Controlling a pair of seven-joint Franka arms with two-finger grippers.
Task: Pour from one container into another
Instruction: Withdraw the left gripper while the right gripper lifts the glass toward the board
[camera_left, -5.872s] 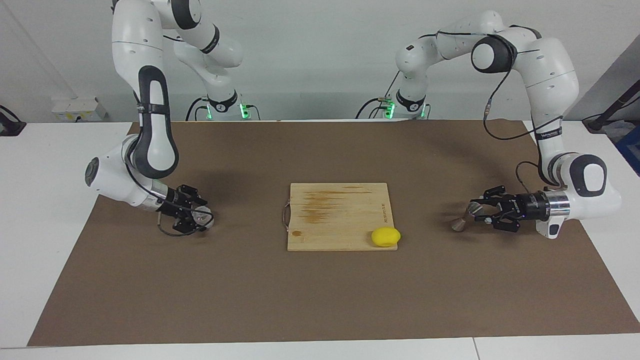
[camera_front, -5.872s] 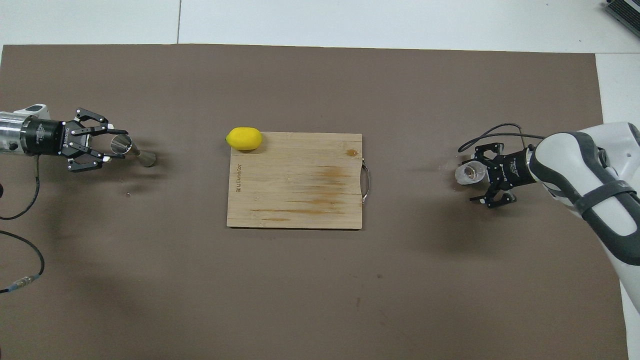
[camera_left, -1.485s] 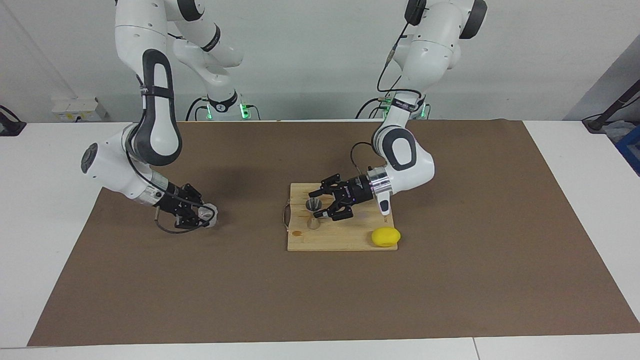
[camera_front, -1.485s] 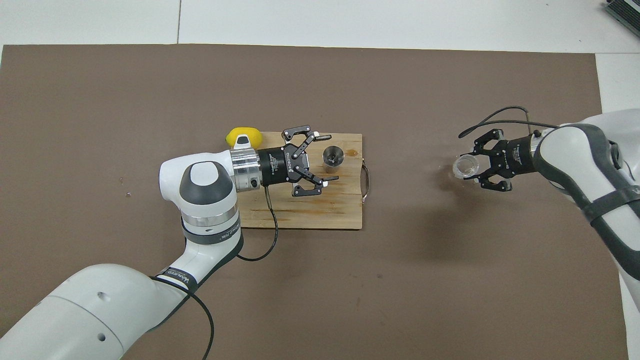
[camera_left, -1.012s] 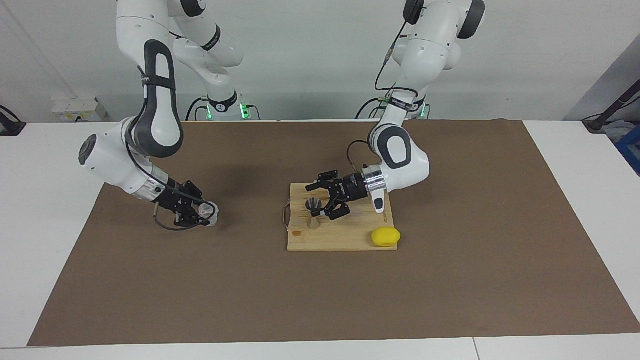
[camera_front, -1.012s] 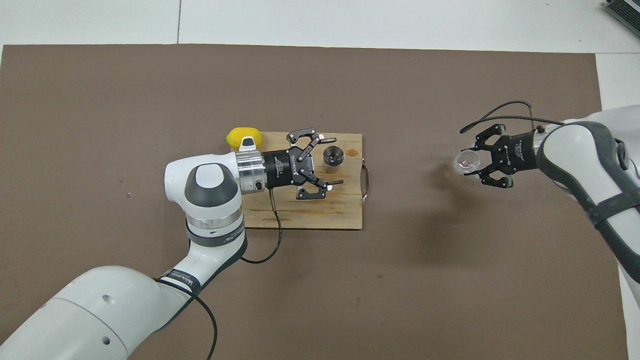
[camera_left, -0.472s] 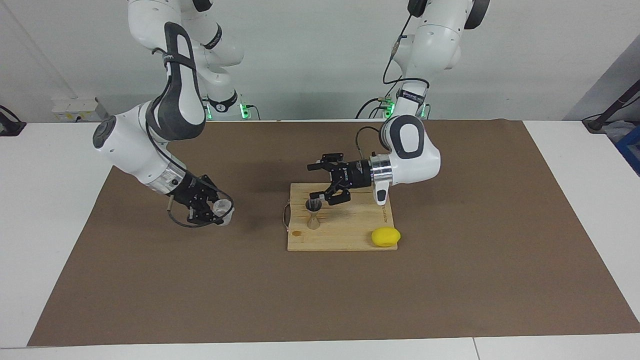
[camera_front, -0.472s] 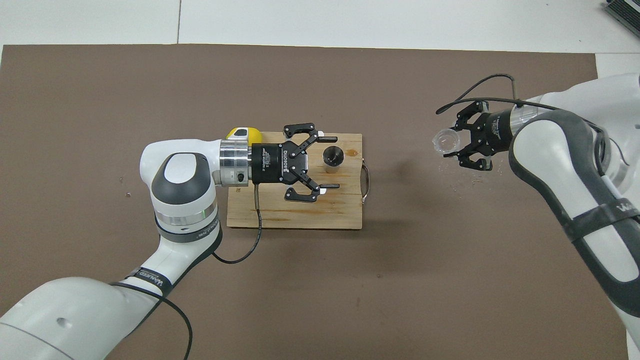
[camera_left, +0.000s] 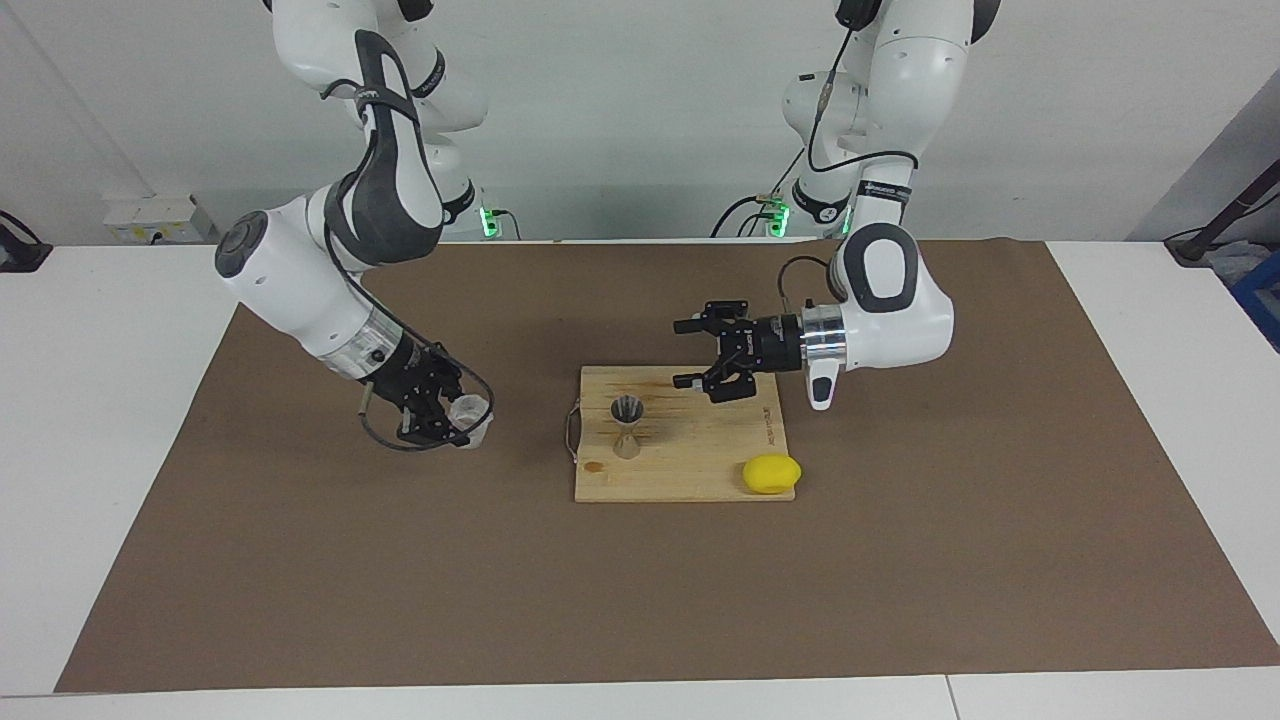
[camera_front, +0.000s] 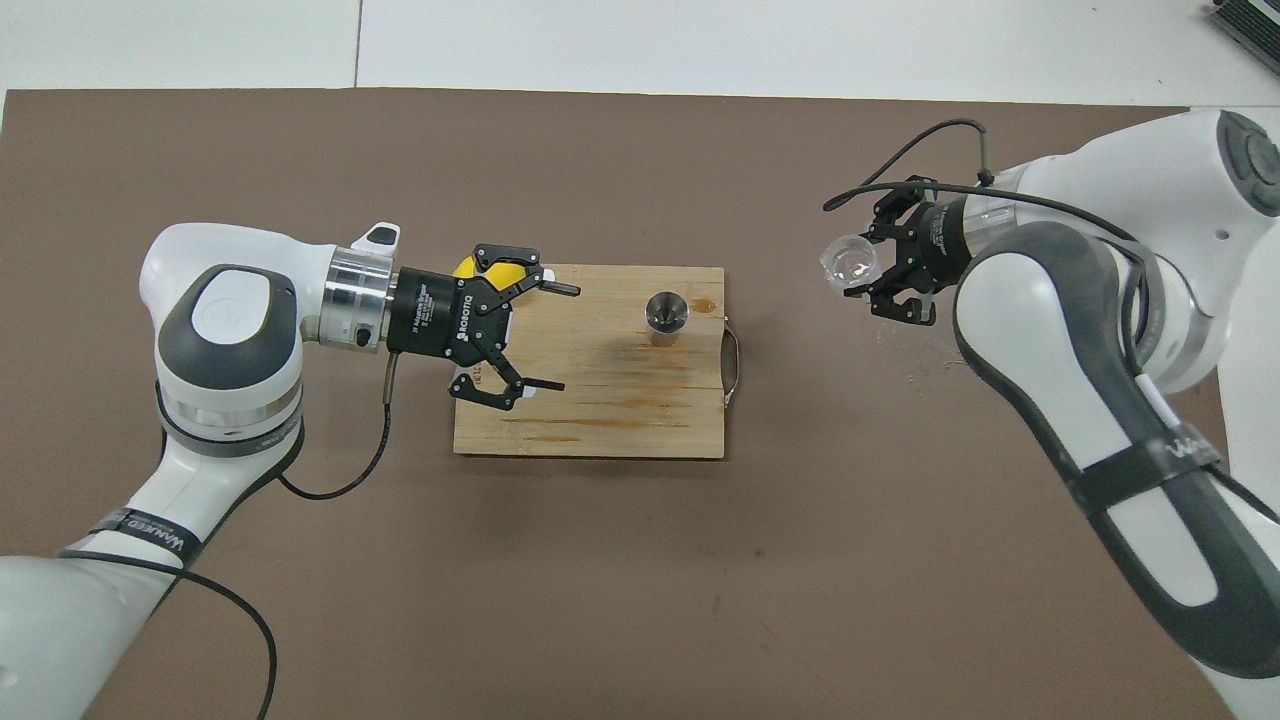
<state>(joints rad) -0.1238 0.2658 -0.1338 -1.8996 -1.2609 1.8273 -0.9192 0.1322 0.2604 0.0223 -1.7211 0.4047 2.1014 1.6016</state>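
The grey metal jigger (camera_left: 627, 425) (camera_front: 667, 315) stands upright on the wooden cutting board (camera_left: 690, 470) (camera_front: 620, 420), near the board's handle end. My right gripper (camera_left: 455, 418) (camera_front: 872, 278) is shut on the clear glass cup (camera_left: 472, 412) (camera_front: 847, 262). It holds the cup tilted, well above the brown mat, beside the board's handle end. My left gripper (camera_left: 682, 353) (camera_front: 565, 338) is open and empty. It is raised over the board, apart from the jigger, toward the left arm's end.
A yellow lemon (camera_left: 771, 473) (camera_front: 465, 268) lies at the board's corner toward the left arm's end, partly covered by my left gripper in the overhead view. A brown mat (camera_left: 640, 600) (camera_front: 640, 600) covers the table.
My left gripper has let go of the jigger on the board and drawn back and up toward its own end. My right gripper has lifted the cup and carried it toward the board.
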